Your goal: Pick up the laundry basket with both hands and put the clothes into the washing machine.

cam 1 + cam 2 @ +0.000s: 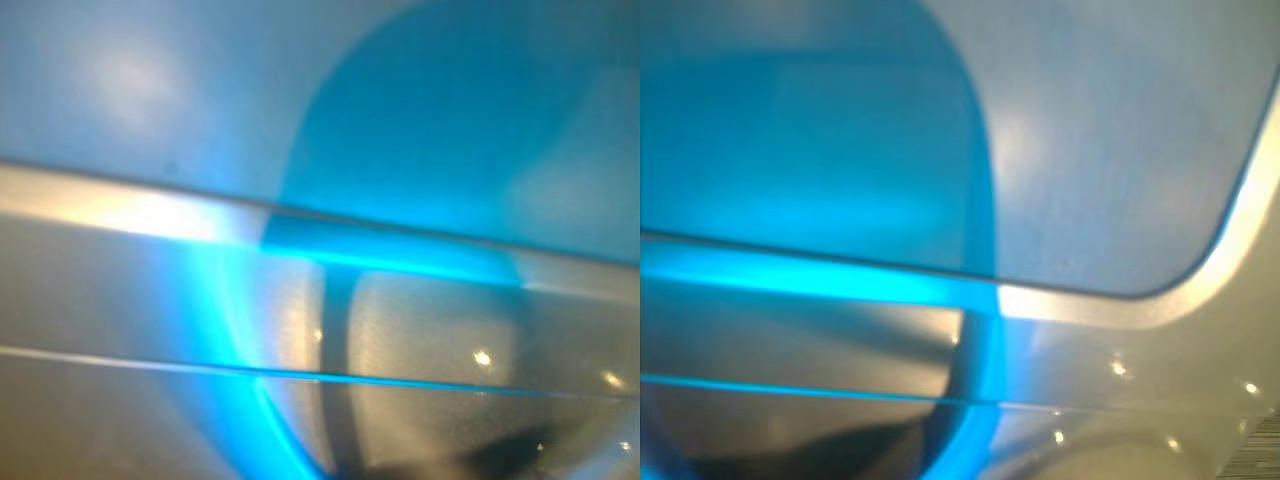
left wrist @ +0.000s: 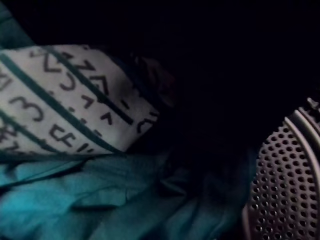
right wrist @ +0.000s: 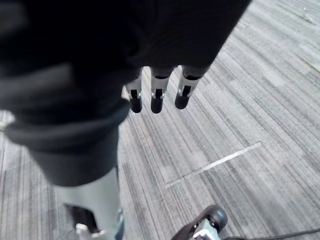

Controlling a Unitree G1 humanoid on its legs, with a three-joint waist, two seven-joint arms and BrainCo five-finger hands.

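With the clothes [image 2: 75, 200] lying in the washing machine drum [image 2: 285, 185] and our right hand [image 3: 156, 95] slack and empty over the floor [image 3: 250, 100], we cannot tell the left hand's state; if it is closed, we judge opening it comes next.

At twelve o'clock I see a smooth panel [image 1: 150, 90] with a soft shine. Under it a glossy silver strip [image 1: 120, 205] runs from nine o'clock to three o'clock; metal or plastic, I cannot tell. The drum wall [image 2: 285, 185] is bare metal full of little holes. The white printed cloth [image 2: 65, 100] and the crumpled teal cloth [image 2: 100, 200] look soft and matt. The floor [image 3: 240, 100] is rough grey carpet. My right hand [image 3: 157, 95] has shiny silver fingers with dull dark tips.
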